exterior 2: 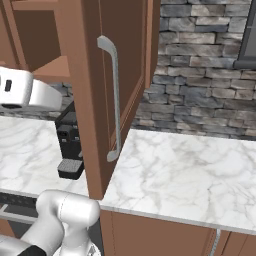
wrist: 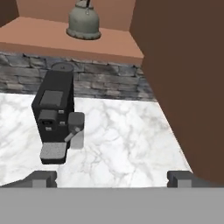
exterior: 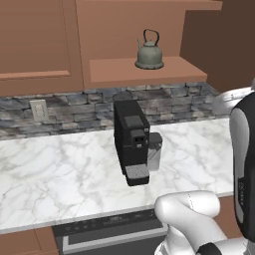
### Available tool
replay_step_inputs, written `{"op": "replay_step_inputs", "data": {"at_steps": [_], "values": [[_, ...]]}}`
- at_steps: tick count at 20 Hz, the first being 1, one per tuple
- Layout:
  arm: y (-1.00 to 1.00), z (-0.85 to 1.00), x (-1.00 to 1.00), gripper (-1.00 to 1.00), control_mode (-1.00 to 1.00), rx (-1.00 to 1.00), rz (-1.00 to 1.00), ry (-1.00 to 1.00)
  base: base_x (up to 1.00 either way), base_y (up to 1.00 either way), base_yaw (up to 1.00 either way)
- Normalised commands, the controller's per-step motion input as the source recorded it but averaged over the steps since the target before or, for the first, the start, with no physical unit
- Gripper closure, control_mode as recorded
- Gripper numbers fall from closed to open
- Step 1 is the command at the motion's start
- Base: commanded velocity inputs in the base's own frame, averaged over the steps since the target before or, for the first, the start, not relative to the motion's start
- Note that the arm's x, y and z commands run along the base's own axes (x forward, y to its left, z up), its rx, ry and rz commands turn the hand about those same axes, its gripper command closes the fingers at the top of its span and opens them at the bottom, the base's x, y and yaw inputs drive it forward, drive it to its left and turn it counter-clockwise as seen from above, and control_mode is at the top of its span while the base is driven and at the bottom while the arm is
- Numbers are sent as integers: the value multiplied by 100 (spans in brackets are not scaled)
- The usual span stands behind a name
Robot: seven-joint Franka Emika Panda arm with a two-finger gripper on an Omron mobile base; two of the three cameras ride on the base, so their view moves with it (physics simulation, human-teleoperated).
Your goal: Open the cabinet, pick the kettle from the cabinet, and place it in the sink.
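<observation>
So my pincer (wrist: 112, 178) is spread wide, gripping nothing. The cabinet (exterior 2: 107, 95) door's swung open, kettle (exterior: 149, 52) sitting on its shelf above the coffee machine (exterior: 131, 141).

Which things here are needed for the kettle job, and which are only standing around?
Needed:
- kettle, standing on the cabinet shelf
- cabinet, door swung open

Standing around:
- coffee machine, on the marble counter
- wall outlet, on the stone backsplash

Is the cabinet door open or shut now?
Open. The cabinet door stands swung out over the counter, and the kettle sits in plain sight on the bare shelf.
</observation>
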Motion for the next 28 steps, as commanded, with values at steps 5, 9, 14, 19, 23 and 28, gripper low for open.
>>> {"op": "replay_step_inputs", "data": {"at_steps": [5,9,14,19,23,28], "values": [[7,-5,45,-100,-100,0,9,5,0,0,0],[5,-2,45,-100,-100,6,0,11,0,0,0],[1,-1,47,-100,-100,8,1,0,0,0,0],[0,-5,43,-100,-100,11,6,-8,0,0,0],[0,-6,43,-100,-100,9,6,-15,0,0,0],[0,-2,39,-100,-100,7,5,-20,0,0,0]]}}
